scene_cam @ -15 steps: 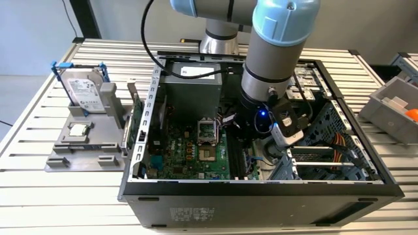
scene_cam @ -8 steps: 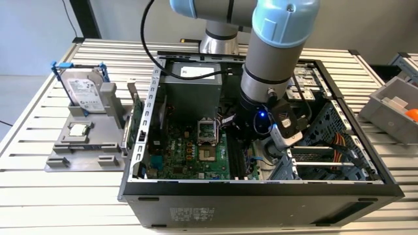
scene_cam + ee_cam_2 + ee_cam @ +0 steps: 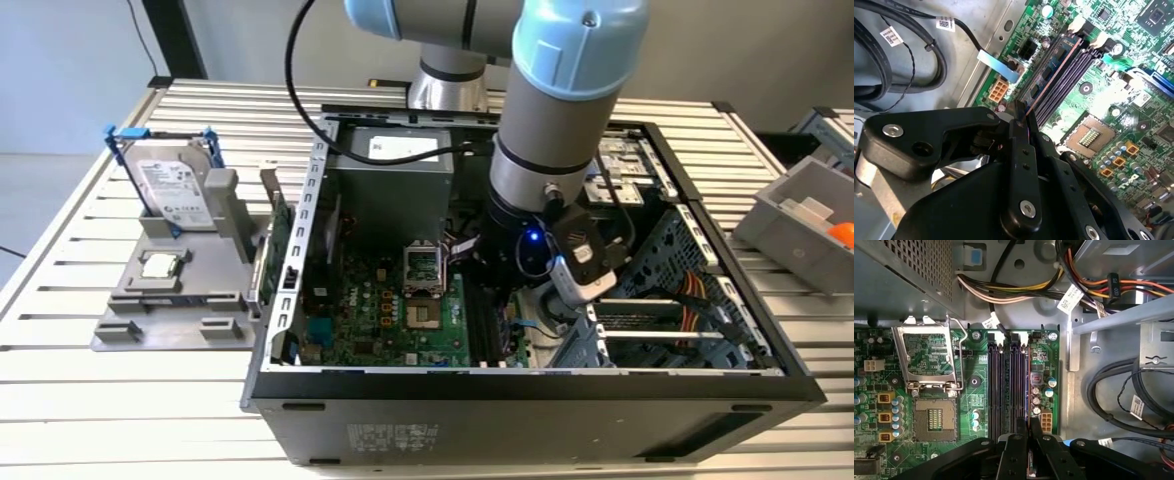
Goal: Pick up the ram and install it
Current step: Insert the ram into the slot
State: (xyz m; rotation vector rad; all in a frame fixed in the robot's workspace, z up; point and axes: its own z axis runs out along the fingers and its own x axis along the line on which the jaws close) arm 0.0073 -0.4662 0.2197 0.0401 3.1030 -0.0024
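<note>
Case (image 3: 534, 400): open on the slatted table (image 3: 80, 400), motherboard (image 3: 387, 325) flat inside, toward the exterior view's left half. Socket (image 3: 422, 318) on the board, memory slots (image 3: 483, 335) just beside it on the exterior view's right. Power supply (image 3: 394, 180) behind the board, at the case's far end. Arm (image 3: 567, 120) reaches down into the case over the slots. Ram (image 3: 1051, 75) stands in one slot (edge-on in the second wrist view), gripper (image 3: 1021, 122) directly above it. Holder (image 3: 180, 300) outside the case on the exterior view's left, carrying hard drive (image 3: 174, 190) upright and processor (image 3: 160, 265) flat in front of it. Bin (image 3: 801, 215) at the exterior view's right edge.
</note>
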